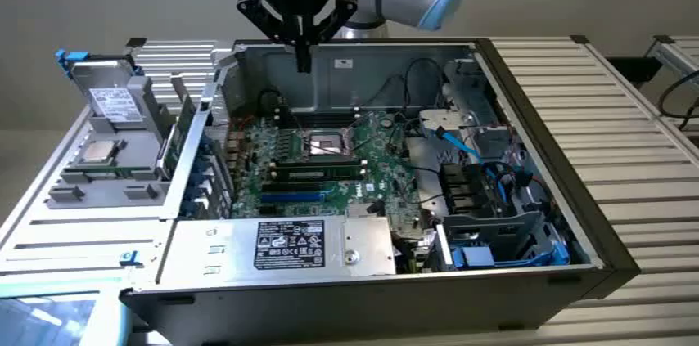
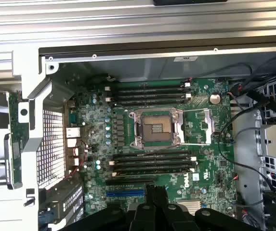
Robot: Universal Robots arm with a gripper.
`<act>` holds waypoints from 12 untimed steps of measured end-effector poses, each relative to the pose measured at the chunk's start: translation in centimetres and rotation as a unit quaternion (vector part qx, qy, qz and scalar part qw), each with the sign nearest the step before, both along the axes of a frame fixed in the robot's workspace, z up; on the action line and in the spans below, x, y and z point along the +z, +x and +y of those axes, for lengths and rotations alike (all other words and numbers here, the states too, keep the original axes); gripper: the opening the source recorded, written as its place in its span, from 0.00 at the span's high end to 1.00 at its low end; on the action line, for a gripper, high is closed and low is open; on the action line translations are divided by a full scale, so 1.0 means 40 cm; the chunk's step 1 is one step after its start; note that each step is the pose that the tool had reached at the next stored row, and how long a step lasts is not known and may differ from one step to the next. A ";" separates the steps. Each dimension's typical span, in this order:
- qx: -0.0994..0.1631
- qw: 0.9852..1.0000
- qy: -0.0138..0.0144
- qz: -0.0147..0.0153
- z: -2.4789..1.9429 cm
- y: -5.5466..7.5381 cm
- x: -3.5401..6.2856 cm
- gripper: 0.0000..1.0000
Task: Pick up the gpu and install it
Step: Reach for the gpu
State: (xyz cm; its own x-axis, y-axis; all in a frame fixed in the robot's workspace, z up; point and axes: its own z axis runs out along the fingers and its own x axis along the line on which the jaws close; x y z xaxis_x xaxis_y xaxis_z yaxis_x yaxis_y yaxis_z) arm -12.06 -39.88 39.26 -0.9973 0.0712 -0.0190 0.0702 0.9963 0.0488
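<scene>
1. Item: the gpu (image 1: 169, 148). It stands on edge in the grey parts tray (image 1: 65, 223), just beside the open computer case (image 1: 522, 92), on the exterior view's left. It faces us edge-on, so we cannot make out its shroud.
2. Build, as visible: thin green circuit board, flat and rigid, with a slim silver metal strip rising at its far end.
3. Handling, in our judgement: light and stiff, but fragile. Solder points and the connector edge would mark or crack easily, and the bracket is thin enough to bend.
4. Hold, in our judgement: across the two broad faces or along the top edge, clear of the contact edge. The card's smooth faces may slip under a light pinch.
5. Gripper (image 1: 304, 58): black, its fingers pressed together with nothing between them. It hangs over the rear of the case, well apart from the card.
6. Destination fittings: green motherboard (image 1: 254, 176), matte and densely studded. It carries long black and blue plastic slots and a bare metal processor socket (image 1: 327, 145).
</scene>
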 end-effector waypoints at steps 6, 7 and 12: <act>0.000 1.000 0.000 0.000 0.000 0.000 0.000 0.88; 0.000 1.000 0.000 0.000 0.000 0.000 0.000 0.88; 0.000 1.000 0.000 0.000 0.000 0.000 0.000 0.88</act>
